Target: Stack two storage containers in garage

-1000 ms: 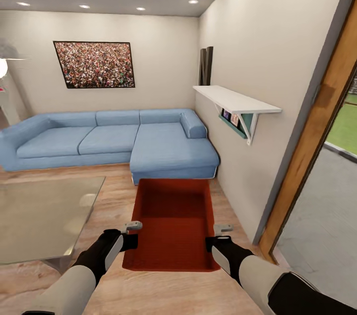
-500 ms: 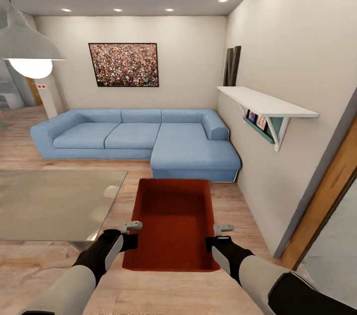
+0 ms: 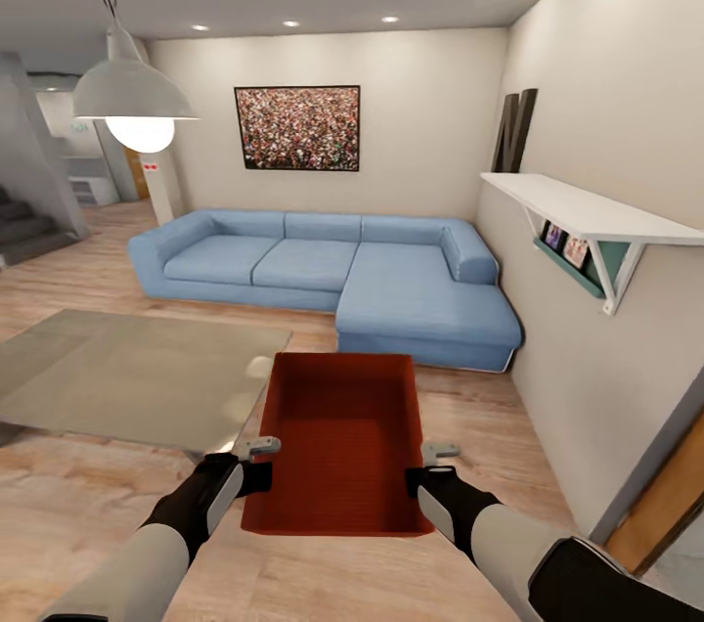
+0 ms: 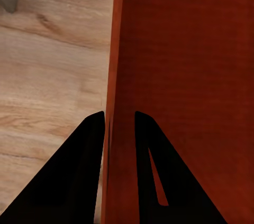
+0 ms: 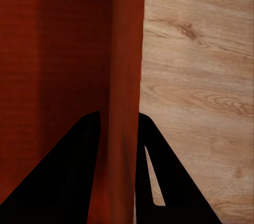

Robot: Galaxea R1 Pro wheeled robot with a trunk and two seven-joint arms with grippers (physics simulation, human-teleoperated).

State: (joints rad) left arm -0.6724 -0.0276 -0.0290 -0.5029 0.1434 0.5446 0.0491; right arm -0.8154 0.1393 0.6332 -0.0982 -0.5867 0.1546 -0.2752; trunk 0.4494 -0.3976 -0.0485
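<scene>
From the head camera, the whole scene has slid rightward since a moment ago because the camera has turned: the pendant lamp point(image 3: 134, 96) and a staircase point(image 3: 29, 223) at the far left now show, while the wood door frame point(image 3: 667, 505) has shrunk to the lower right corner; the storage container point(image 3: 339, 441) sits at the same spot between the arms as before. It is held level above the light wood-plank floor point(image 3: 68, 495), the left gripper point(image 3: 256, 451) on its left wall and the right gripper point(image 3: 436, 454) on its right wall. Ahead lies the blue sectional sofa point(image 3: 332, 275), its chaise end just beyond the container's far rim; the glass-topped table point(image 3: 127, 377) lies close at the left, its near corner beside the left arm. On the right wall a white shelf point(image 3: 587, 211) juts out well above sofa-back height, under a dark letter point(image 3: 513, 131) leaning on the wall; a framed picture point(image 3: 297, 128) hangs on the far wall. Open floor runs between table and right wall and off to the left toward the stairs. In the left wrist view, the jaws pinch the container's thin upright wall, one finger point(image 4: 79, 171) outside over wood planks, the other inside the bin. In the right wrist view, the jaws likewise clamp the opposite wall, a finger point(image 5: 169, 182) outside over the planks.
</scene>
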